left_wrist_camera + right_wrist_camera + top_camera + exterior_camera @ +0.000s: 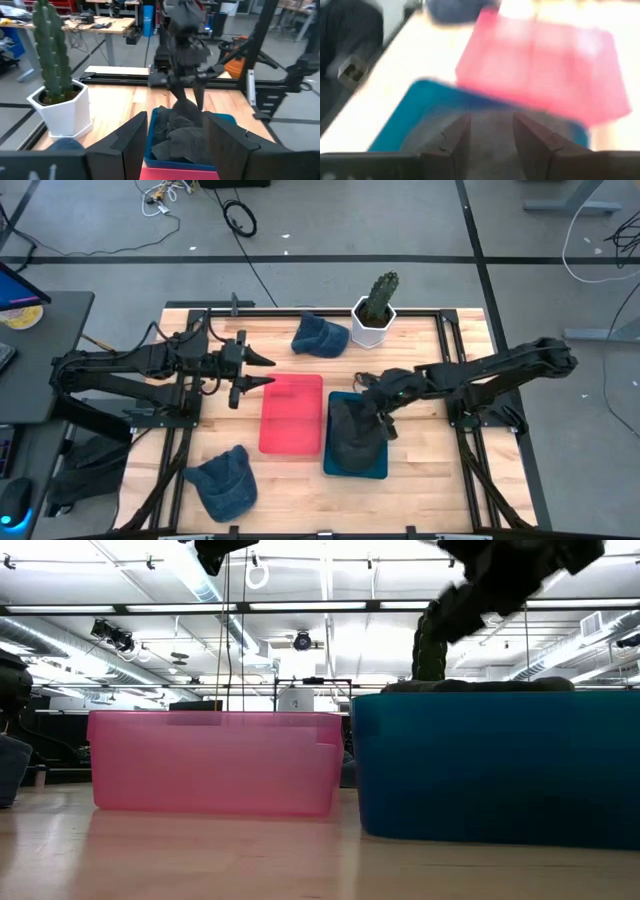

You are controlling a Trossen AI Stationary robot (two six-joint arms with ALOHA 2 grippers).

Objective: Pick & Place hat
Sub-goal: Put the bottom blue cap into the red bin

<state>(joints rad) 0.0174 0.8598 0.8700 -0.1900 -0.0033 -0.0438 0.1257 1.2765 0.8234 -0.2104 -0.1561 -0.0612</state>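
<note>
Two dark fingers [532, 137] of the right gripper [378, 406] stand apart with only grey cloth showing between them, so they look to be gripping it; the wrist picture is smeared by motion, so this is a best reading. Directly under them the dark hat [356, 436] lies crumpled inside the blue bin [333, 465], which suggests it is being put there as its proper place. Just beside that bin, on the side away from the right arm's base, sits the pink bin [291, 414], which looks unfilled as far as the high view shows.

Across the pink bin, the left gripper [256, 369] hovers with its fingers [134, 137] spread and nothing between them, pointing toward the right gripper, probably waiting its turn. Two blue hats are left on the table: one blue hat [320, 335] beyond the bins next to the potted cactus [376, 310], the other blue hat [224, 482] near the front edge of the wooden table [430, 480], well apart from both grippers.
</note>
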